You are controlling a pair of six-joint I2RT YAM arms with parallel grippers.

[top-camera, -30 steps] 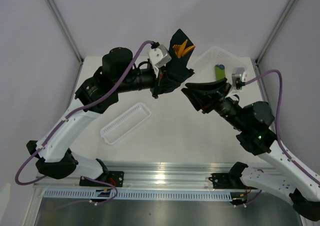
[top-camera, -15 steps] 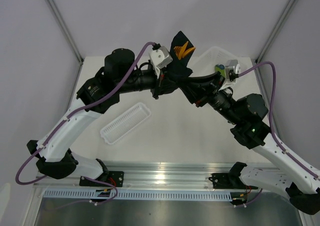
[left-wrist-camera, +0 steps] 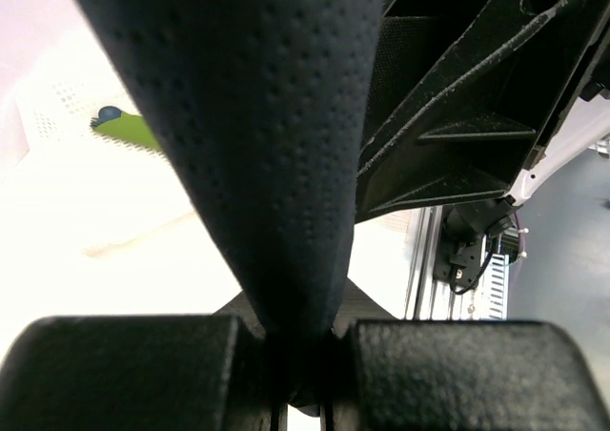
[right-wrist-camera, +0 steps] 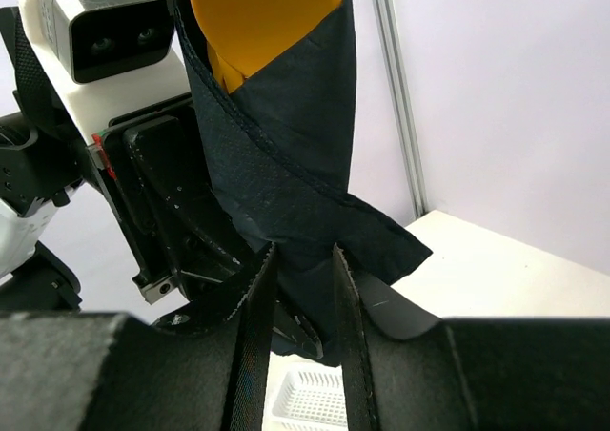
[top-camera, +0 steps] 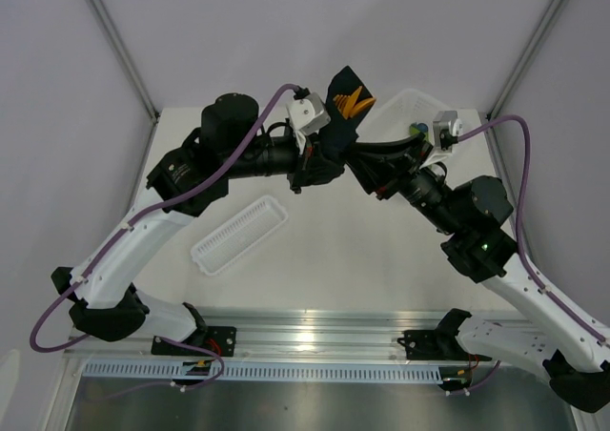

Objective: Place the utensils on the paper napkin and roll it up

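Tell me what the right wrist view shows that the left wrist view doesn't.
Only the right wrist view: the orange utensils poking from the roll's top, the left wrist's camera, and a white slotted tray. Only the left wrist view: the green bundle in a white bin. Both: the black paper napkin, pinched by the left tool.

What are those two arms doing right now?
Left gripper shut on napkin. Right gripper slightly open at its lower end. Napkin rolled around orange cutlery, held in air. White tray lies well aside.
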